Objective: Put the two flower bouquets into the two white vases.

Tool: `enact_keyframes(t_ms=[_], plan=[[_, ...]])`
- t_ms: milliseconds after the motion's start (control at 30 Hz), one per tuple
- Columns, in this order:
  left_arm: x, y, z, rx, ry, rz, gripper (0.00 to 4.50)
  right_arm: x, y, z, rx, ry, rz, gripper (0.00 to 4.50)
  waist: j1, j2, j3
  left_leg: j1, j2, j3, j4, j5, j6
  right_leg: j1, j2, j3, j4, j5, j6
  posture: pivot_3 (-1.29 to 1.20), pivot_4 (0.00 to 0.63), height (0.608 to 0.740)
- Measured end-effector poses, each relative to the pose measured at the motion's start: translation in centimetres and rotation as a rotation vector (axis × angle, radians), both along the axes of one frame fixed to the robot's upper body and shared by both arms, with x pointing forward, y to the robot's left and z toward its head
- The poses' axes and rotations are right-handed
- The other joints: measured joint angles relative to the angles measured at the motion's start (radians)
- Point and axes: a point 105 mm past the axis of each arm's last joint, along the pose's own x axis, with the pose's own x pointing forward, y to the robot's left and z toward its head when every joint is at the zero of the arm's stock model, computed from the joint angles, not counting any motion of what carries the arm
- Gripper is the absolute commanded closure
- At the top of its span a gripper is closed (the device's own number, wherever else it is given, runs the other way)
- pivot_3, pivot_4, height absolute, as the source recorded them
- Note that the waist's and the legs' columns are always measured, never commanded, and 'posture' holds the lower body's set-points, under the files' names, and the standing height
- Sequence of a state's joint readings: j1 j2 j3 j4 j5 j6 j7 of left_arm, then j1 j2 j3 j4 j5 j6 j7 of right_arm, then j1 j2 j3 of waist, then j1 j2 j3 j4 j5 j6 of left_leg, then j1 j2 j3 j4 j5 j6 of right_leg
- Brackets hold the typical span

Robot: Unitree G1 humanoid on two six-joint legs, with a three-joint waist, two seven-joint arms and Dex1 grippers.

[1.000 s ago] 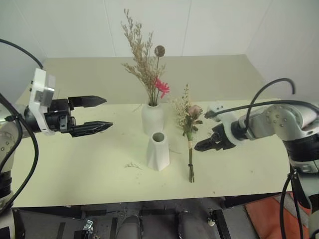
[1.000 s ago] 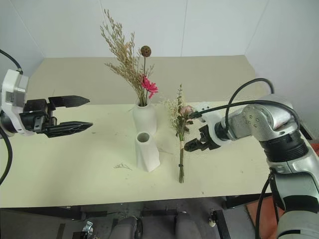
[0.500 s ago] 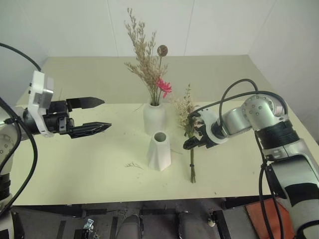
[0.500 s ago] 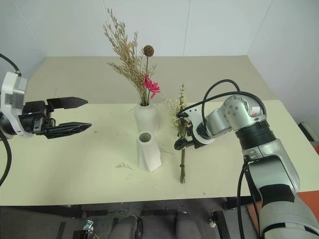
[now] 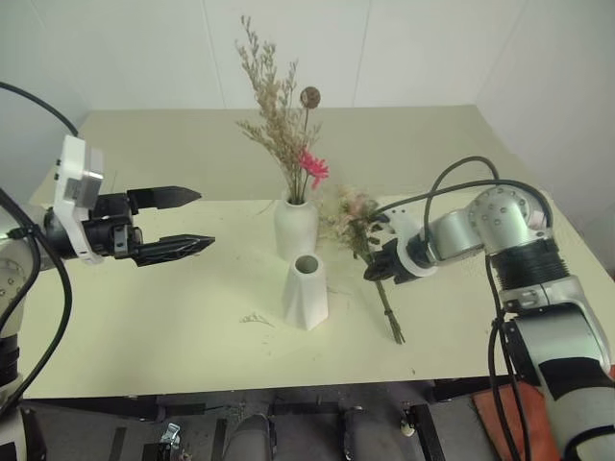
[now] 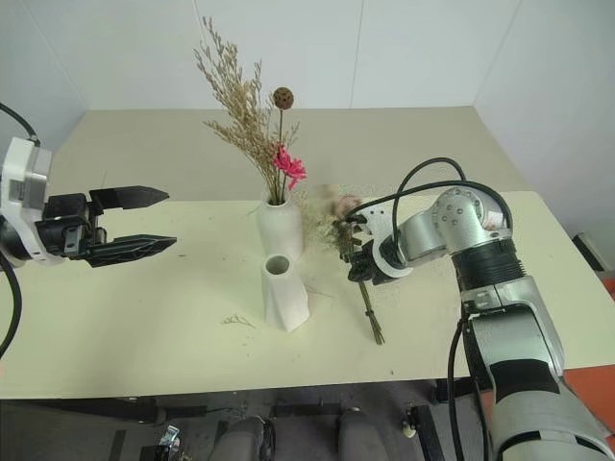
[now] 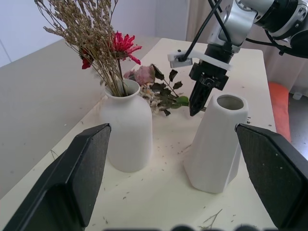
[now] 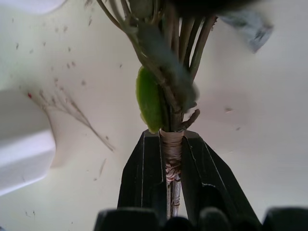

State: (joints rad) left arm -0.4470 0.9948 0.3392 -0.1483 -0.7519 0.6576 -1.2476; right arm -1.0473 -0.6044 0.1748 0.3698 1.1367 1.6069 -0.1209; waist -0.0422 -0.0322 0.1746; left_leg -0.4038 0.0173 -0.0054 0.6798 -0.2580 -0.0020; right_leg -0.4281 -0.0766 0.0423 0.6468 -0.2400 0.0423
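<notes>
Half the job looks done. The dried-grass bunch with its pink flower and brown seed head already stands in the round vase, stems down the narrow neck. The angular vase is empty, its mouth open and dark.

The rose bunch is what remains. The right hand has its two fingers pressed together on the tied part of the stems, as the right wrist view shows, with the green leaves and blooms on the far side of the fingertips and the stem ends on the near side. The empty vase stands near this hand, on its inner side; the filled one is beyond that, a little further off.

The left hand hangs with fingers apart and nothing between them, well away from both vases.

What is left, I judge: lift the rose bunch, turn its stems downward and drop them into the angular vase.
</notes>
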Motion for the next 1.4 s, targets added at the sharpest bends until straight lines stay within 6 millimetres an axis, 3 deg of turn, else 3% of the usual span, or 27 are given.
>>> enact_keyframes(t_ms=[133,333,433,533,733,867,1000,1133,1400], plan=[[0.0,-0.1,0.1,0.001,-0.002,-0.002,0.00,1.0,-2.8,1.1,0.003,-0.064,-0.135,4.28,0.003,0.000,0.000,0.000,0.000,0.000,0.000,0.000,0.000,0.000,0.000,0.000,0.000,0.000,0.000,0.00,0.150,0.740],[0.1,-0.2,0.7,0.008,-0.016,-0.010,0.00,2.5,-7.1,1.9,-0.060,-0.320,-0.322,4.28,0.002,0.000,0.000,0.000,0.000,0.000,0.000,0.000,0.000,0.000,0.000,0.000,-0.001,0.000,0.000,0.00,0.150,0.740],[0.2,-0.5,1.0,0.009,-0.023,-0.029,0.00,3.1,-7.8,4.2,0.066,-0.482,-0.385,4.28,-0.003,0.000,0.000,0.000,0.000,0.001,0.000,0.000,0.000,0.000,0.000,0.001,0.000,0.000,0.000,0.00,0.150,0.740],[0.4,-0.9,1.2,0.004,-0.021,-0.058,0.00,3.1,-7.5,7.8,0.264,-0.646,-0.389,4.28,-0.003,0.000,0.000,0.001,0.000,0.001,0.000,0.000,0.000,0.000,0.001,0.001,0.000,0.000,0.000,0.00,0.150,0.740],[0.2,-1.5,1.8,-0.043,-0.003,-0.168,0.00,0.3,-5.6,13.6,0.595,-0.861,-0.170,4.28,0.000,0.000,0.000,0.000,0.000,0.001,0.000,0.000,0.000,0.000,0.000,0.001,0.000,0.000,0.000,0.00,0.150,0.740],[-0.2,-1.6,2.1,-0.055,-0.002,-0.220,0.00,-1.4,-4.3,15.3,0.667,-0.908,-0.019,4.28,-0.001,0.000,0.000,0.001,0.000,0.001,0.000,0.000,0.000,0.001,0.000,0.001,0.000,0.000,0.000,0.00,0.150,0.740],[-0.7,-1.5,1.1,-0.013,0.047,-0.269,0.00,-3.4,-2.5,17.2,0.739,-0.949,0.149,4.28,-0.004,0.000,0.000,0.002,0.000,0.001,0.000,0.000,0.000,0.001,0.000,0.001,0.000,0.000,0.000,0.00,0.150,0.740],[-1.1,-1.4,0.2,0.006,0.090,-0.296,0.00,-4.5,-0.2,17.7,0.774,-0.955,0.264,4.28,-0.002,0.000,0.000,0.002,0.001,0.001,0.000,0.000,0.000,0.001,0.001,0.001,0.000,0.000,0.000,0.00,0.150,0.740],[-1.4,-1.8,-0.4,0.010,0.094,-0.315,0.00,-5.8,5.1,16.5,0.797,-0.903,0.422,4.28,-0.001,0.000,0.000,0.000,0.000,0.000,0.000,0.000,0.000,0.001,0.000,0.000,0.001,0.000,0.000,0.00,0.150,0.740]])
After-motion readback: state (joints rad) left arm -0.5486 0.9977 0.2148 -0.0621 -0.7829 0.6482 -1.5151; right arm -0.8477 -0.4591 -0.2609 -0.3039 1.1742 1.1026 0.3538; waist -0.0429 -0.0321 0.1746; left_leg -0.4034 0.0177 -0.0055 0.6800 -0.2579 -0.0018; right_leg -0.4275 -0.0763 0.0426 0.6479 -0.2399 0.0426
